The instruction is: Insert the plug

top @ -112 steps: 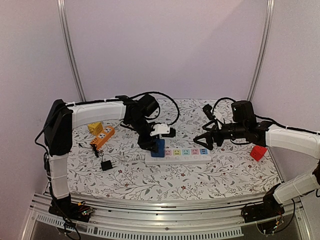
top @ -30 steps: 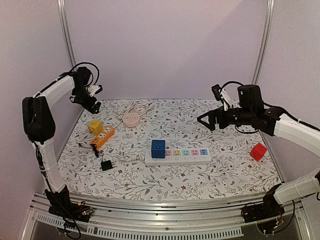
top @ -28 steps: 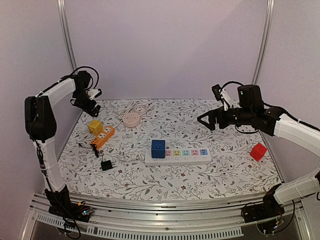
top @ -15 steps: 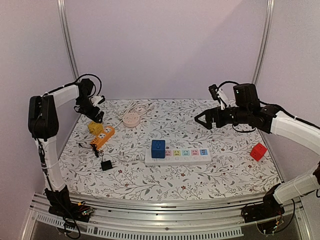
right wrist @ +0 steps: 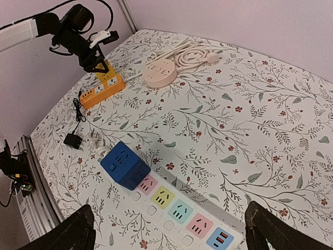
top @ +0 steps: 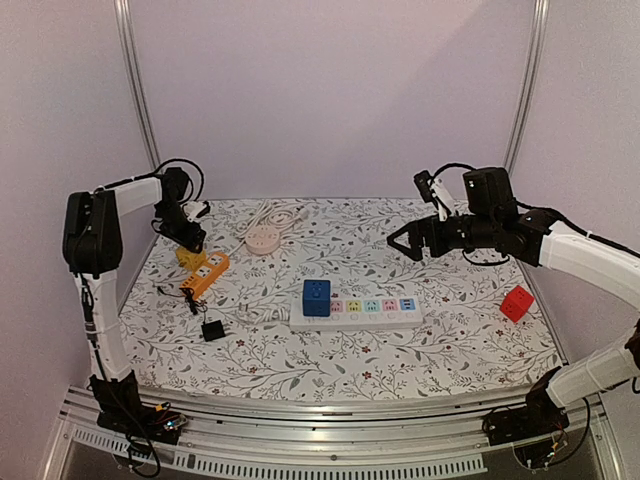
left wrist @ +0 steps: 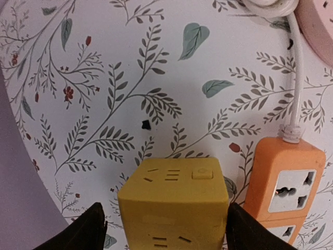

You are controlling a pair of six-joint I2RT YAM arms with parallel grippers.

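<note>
Straddling a yellow plastic cube adapter (left wrist: 174, 200) with the left gripper (left wrist: 165, 224), jaws apart, one dark finger on each side of the cube's lower half. Showing a sliver of flowered tablecloth (left wrist: 130, 78) between the cube and the finger by the cloth's edge; on the opposite side, too tight to tell touching from not. Cropped by the lower edge of the wrist view: the cube's base and both fingertips, so underside out of sight. Rounded corners, slot openings on the top and near faces, a small square button on top. Just beyond the jaw on the far side, an orange plastic power strip (left wrist: 283, 182), its white cord (left wrist: 295, 78) running toward a pink round socket hub (left wrist: 317, 26), mostly out of frame. Held in the air with jaws spread wide, the right gripper (right wrist: 171, 229), above a white plastic power strip with pastel sockets (right wrist: 179, 211), a blue plastic cube adapter (right wrist: 125, 165) seated at its end.
</note>
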